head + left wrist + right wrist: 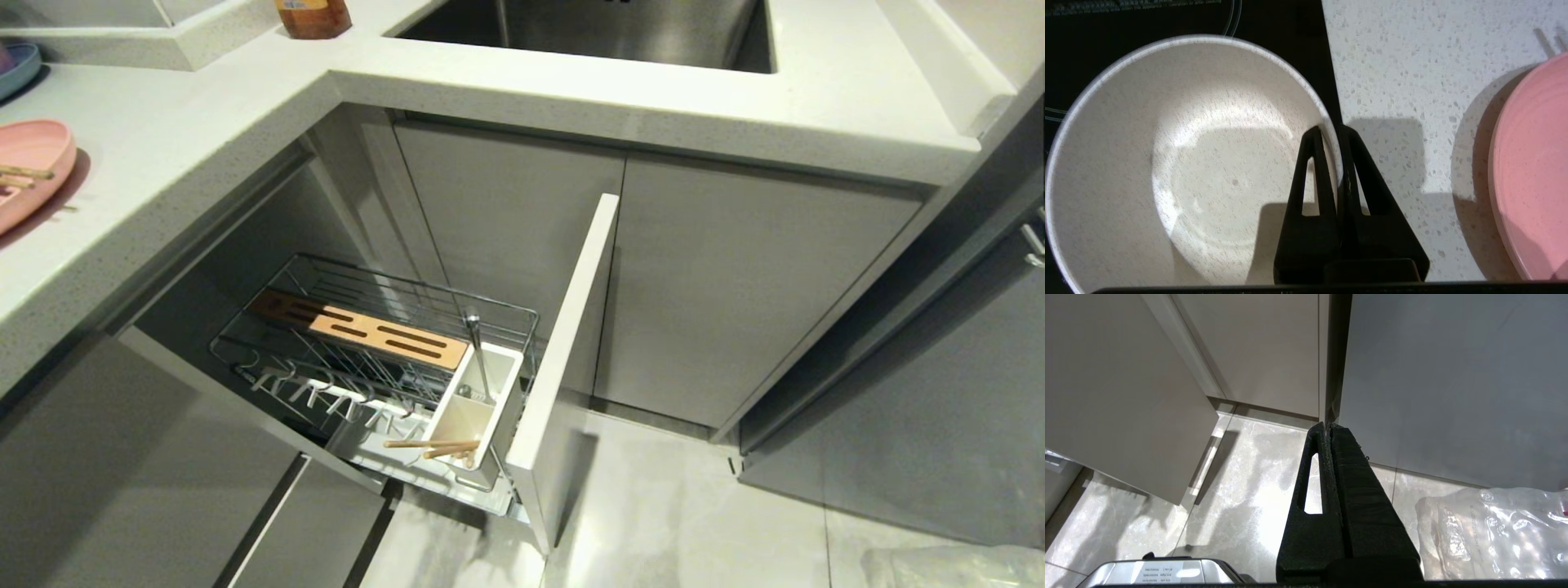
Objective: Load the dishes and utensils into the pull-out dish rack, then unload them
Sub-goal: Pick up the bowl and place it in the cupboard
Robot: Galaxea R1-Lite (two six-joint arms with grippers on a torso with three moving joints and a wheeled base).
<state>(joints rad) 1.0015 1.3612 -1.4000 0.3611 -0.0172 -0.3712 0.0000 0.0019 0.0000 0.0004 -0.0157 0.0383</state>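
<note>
In the left wrist view, my left gripper (1329,128) is shut on the rim of the white bowl (1188,163). One finger is inside the bowl and one outside. The pink plate (1535,171) lies beside it on the speckled counter (1412,61). The head view shows the plate (33,163) at the far left with light wooden sticks on it. The pull-out dish rack (367,286) stands open. Its white utensil box (465,420) holds the upright metal spoon (478,351), and the chopsticks (433,446) lie across the box. My right gripper (1327,425) hangs shut and empty above the floor. Neither arm shows in the head view.
The rack's tall front panel (571,343) juts into the floor space, and its slotted wooden block (367,328) lies along the back. A black cooktop (1274,24) lies under part of the bowl. The sink (612,33), an amber bottle (314,16) and a blue plate (16,65) are on the counter. A plastic bag (1494,531) lies on the floor.
</note>
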